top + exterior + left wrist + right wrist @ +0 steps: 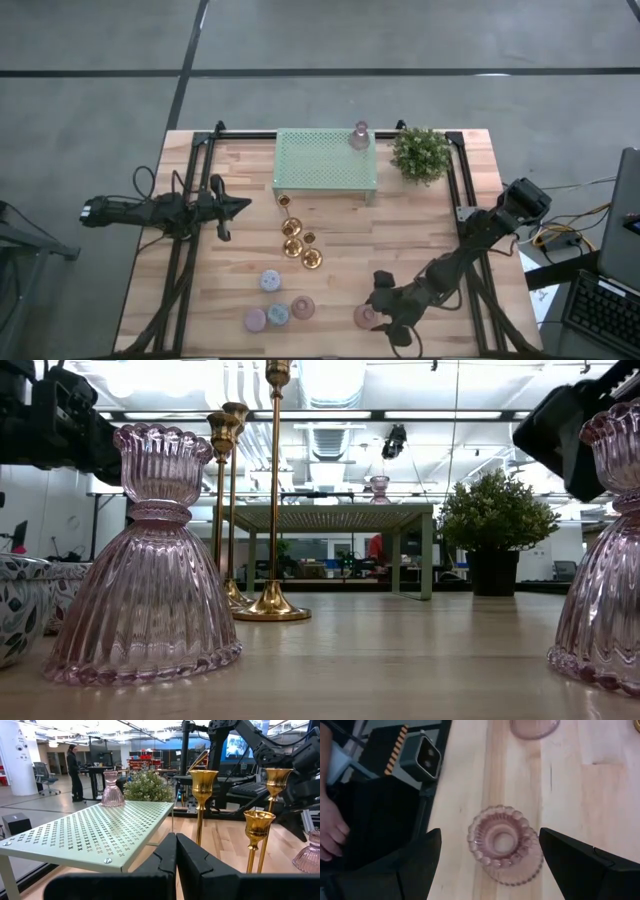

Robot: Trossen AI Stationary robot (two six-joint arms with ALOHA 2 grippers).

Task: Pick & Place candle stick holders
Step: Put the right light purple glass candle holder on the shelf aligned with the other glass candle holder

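My right tool [490, 852] hangs spread wide right over a pink glass holder [504, 842] near the counter's front edge, toward the right corner, one finger on each side and not touching it. So the grab isn't made yet, I'd say.

My left tool [175, 862] is pressed together, holding nothing, parked by the left edge and pointing at the gold holders [296, 240] mid-counter.

Progress, as far as I can judge: just one glass holder [359, 135] sits on top of the green stand [325, 165] at the back edge, if that's the drop spot. Left to go: three gold ones in the middle, the pastel round ones [274, 300] near the front edge with another pink glass one beside them, plus the one under my right tool. Mostly undone. The plant [421, 153] stands by the back right corner.
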